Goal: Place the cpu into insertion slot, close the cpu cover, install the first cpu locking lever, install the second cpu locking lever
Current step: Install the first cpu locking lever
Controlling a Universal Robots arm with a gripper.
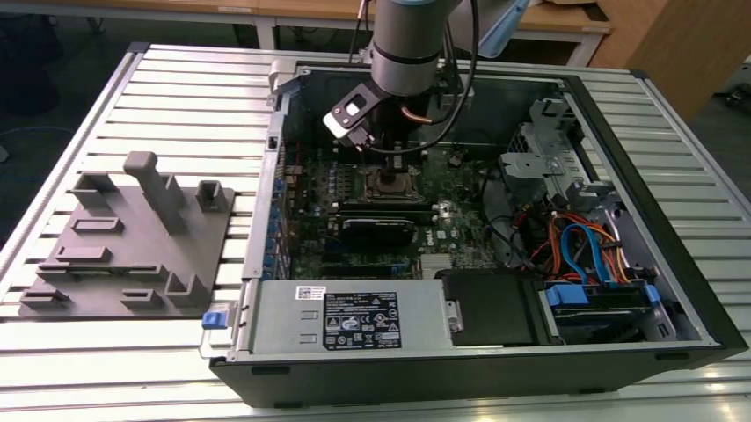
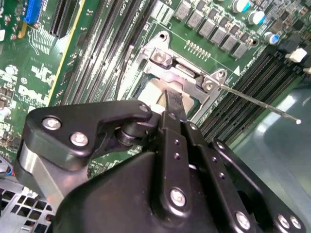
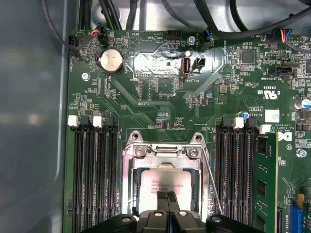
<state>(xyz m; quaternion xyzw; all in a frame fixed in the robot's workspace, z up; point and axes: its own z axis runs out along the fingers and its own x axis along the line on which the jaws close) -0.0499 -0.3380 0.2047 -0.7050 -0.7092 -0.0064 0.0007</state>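
On the exterior view's left, a grey fixture plate (image 1: 118, 255) with upright blocks lay on the slatted table (image 1: 70, 105). Just beside it, towards the exterior view's right, stood the open computer case (image 1: 657, 176), with a labelled power supply (image 1: 352, 316) along its near wall and the green motherboard (image 1: 308, 224) lying flat inside. The arm reached down into the case, with the gripper (image 1: 391, 169) directly above the insertion slot (image 1: 399, 192) near the middle of the board. In both wrist views the cpu (image 3: 165, 177) sat in the slot, its pale metal top showing through the cut-out of the cpu cover (image 3: 163, 151), which lay flat over it. The gripper's fingers (image 3: 164, 200) were pressed together with nothing between them, their tips at or just over the cpu's top. A thin locking lever (image 2: 257, 103) slanted out from a corner of the cover across the neighbouring memory slots (image 3: 236, 174), and more memory slots (image 3: 95, 174) flanked the socket's other side. A coin cell battery (image 3: 111, 60) sat farther off on the board. On the exterior view's right, a metal drive cage (image 1: 546, 154) stood behind a tangle of orange and blue cables (image 1: 581, 246).
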